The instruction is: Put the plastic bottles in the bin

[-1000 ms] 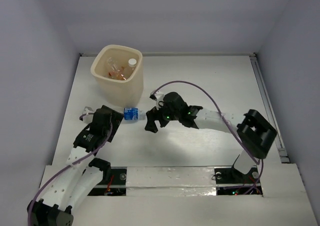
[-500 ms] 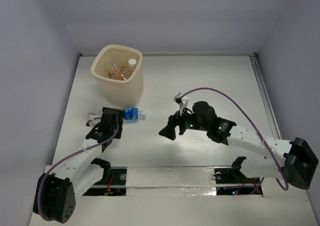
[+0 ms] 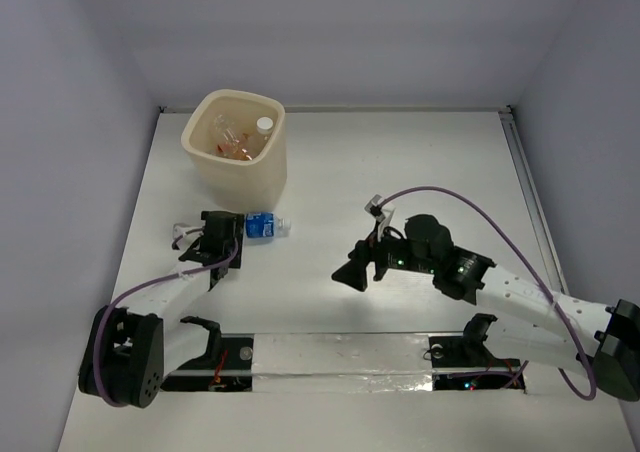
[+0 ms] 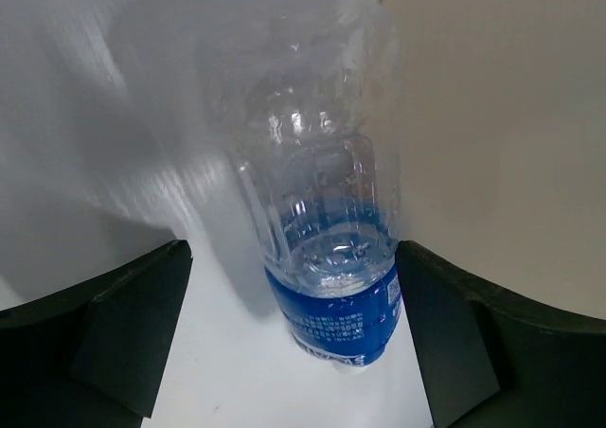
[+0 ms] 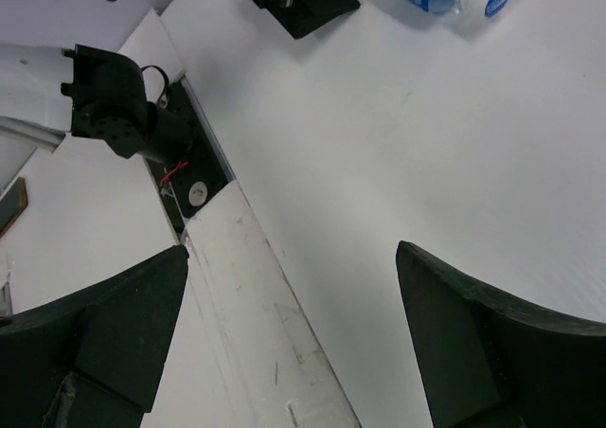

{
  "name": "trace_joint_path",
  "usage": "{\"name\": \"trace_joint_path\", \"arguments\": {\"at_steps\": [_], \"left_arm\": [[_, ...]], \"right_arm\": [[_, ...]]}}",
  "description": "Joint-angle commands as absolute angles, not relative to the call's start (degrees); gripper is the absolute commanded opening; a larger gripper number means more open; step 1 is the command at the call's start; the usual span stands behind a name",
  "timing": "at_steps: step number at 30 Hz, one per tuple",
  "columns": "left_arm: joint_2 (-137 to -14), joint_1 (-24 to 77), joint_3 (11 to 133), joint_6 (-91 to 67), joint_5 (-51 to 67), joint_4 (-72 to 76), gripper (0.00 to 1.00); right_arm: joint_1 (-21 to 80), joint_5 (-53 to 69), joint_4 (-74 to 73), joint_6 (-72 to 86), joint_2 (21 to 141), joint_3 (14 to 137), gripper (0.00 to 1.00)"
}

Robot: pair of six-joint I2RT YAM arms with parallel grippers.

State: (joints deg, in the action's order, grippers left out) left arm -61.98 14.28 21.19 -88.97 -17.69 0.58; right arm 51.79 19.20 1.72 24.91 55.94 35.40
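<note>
The left arm [image 3: 160, 302] is lying low, folding at its elbow and reaching forward. The left gripper [image 3: 238, 234] is pointing toward the right, its jaws spreading wide, and both dark fingers [image 4: 114, 333] are showing at the lower corners of the wrist view. The right arm [image 3: 520, 294] is stretching long toward the left. The right gripper [image 3: 347, 272] is tilting downward and pointing left, its jaws also gaping wide apart.
</note>
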Motion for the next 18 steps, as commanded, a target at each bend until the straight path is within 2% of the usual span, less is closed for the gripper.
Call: {"name": "trace_joint_path", "arguments": {"at_steps": [1, 7, 9, 10, 13, 14, 15, 16, 18], "left_arm": [[-64.59, 13.01, 22.93, -88.34, -20.04, -0.44, 0.86], [-66.97, 10.2, 23.29, -84.99, -19.07, 3.69, 0.87], [-67.23, 10.2, 22.94, -84.9, -18.81, 4.3, 0.79], [-67.5, 10.2, 22.85, -84.9, -18.72, 4.57, 0.7], [-67.06, 10.2, 22.76, -84.46, -17.76, 3.35, 0.57], [-66.54, 10.2, 22.59, -84.11, -17.06, 2.82, 0.48], [-65.75, 10.2, 22.33, -83.42, -16.7, 2.38, 0.45], [-63.31, 10.2, 21.63, -82.8, -16.53, 1.24, 0.37], [-59.96, 10.2, 21.1, -79.83, -16.17, 0.09, 0.33]], "right_arm": [[51.94, 20.65, 2.11, 26.54, 53.8, 33.23, 0.96], [51.94, 20.92, 0.71, 27.95, 49.14, 30.94, 0.96], [51.94, 20.92, -0.26, 27.77, 47.73, 30.67, 0.96], [51.94, 20.92, -1.66, 27.77, 47.29, 30.59, 0.95], [51.94, 20.3, -2.9, 27.69, 45.53, 30.32, 0.96], [51.94, 19.78, -3.07, 27.69, 45.09, 30.24, 0.96], [51.94, 19.51, -3.25, 27.77, 44.57, 30.15, 0.96], [51.94, 19.16, -3.34, 27.86, 44.39, 30.15, 0.96], [51.94, 17.85, -3.69, 27.86, 43.95, 30.41, 0.96]]}}
